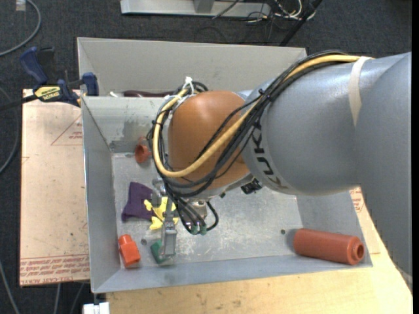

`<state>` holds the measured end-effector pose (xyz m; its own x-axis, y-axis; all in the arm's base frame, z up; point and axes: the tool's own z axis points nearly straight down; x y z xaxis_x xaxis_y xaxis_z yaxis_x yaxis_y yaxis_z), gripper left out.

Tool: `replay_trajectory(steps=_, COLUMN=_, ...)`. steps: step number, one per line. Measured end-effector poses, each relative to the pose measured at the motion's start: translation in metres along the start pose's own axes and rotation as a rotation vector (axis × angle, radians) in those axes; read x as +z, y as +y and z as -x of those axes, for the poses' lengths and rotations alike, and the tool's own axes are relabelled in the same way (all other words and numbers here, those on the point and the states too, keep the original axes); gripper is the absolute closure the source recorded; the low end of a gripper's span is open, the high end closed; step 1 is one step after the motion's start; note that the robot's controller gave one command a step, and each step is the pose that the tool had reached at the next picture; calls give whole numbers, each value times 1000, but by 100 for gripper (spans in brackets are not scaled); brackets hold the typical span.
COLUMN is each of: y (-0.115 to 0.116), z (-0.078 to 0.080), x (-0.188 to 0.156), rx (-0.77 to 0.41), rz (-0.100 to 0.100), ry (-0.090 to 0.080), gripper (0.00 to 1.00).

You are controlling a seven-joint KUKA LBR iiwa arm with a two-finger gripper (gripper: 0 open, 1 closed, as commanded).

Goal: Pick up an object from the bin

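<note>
— While you hang low in the bin [98, 175], which step of the pick is this?

— The reach-in, I judge; nothing is lifted yet. From left to right: a small orange block [129, 250] lies by the front wall [229, 267], a crumpled purple piece [136, 201] sits a little further back, and a small red-brown cup-like thing [141, 152] further back again. Next come a yellow spiky bit [156, 216] and a small green curved piece [157, 248]. Just beside that are my fingers [169, 242], pointing down at the floor of the bin. Well apart, at the right, lies an orange-red cylinder [327, 245].

— Spread, or pinching something?

— I cannot tell. My orange wrist cover [203, 133] and cables [196, 169] hide most of them, and I see nothing plainly between them.

— So which thing is yours?

— The green curved piece is nearest, in the front left part of the bin, just left of my fingers, with the yellow spiky bit just behind it.

— Which way does it point?

— Its long axis seems to run back to front, curling toward me at the front end. It is too small to be sure.

— And next?

— I judge it calls for centring over that piece, gripping across its long line, then lifting straight up clear of the front wall.
</note>
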<state>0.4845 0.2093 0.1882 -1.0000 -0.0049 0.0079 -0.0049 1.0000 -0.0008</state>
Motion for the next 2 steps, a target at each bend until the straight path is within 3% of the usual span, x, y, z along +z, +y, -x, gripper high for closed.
replay_trajectory(steps=1, y=-1, z=2, x=-4, rx=4, rz=2, ry=-7, gripper=0)
replay_trajectory(steps=2, y=-2, z=37, x=24, rx=-27, rz=3, ry=-9, gripper=0)
